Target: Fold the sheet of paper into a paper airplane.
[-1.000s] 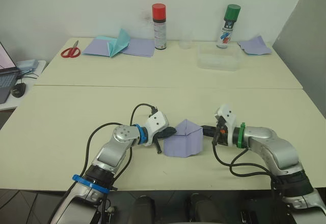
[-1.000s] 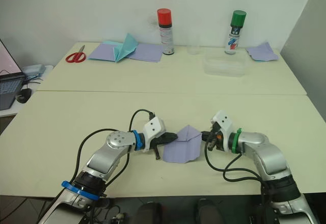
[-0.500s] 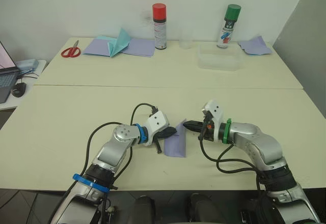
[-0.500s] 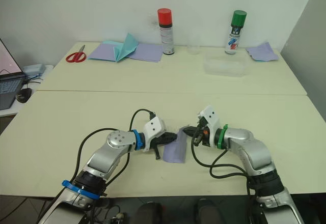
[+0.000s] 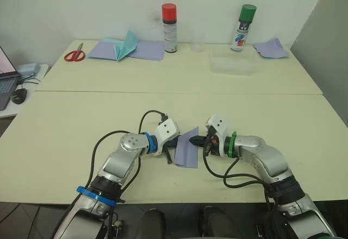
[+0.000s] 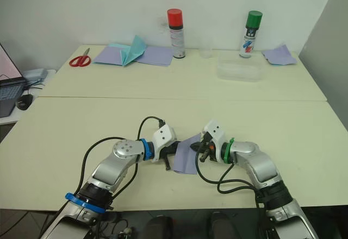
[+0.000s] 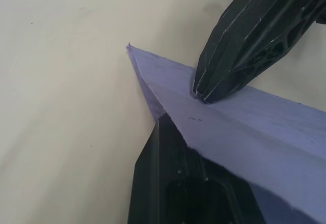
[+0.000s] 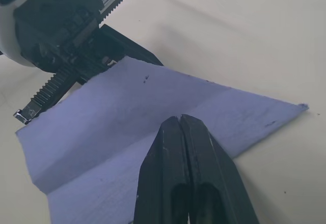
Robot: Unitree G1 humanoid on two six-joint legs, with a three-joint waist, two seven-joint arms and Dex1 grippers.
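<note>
I see sheet of paper [image 5: 187,146] folded in half on near cream table [image 5: 65,136], thin matte lavender, pointed corner, my right gripper [image 5: 198,140] tips pinched together pressing its top face, my left gripper [image 5: 175,146] tucked shut under the flap at its left edge

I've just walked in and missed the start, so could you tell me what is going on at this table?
The robot is folding the sheet of paper at the near edge of the table. The left gripper holds the sheet's left side, both shut fingers under the flap. The right gripper, fingers shut, presses its tip on the folded flap. The sheet is a narrow folded shape, not yet an airplane. Spray cans, scissors and other papers sit at the back.
</note>
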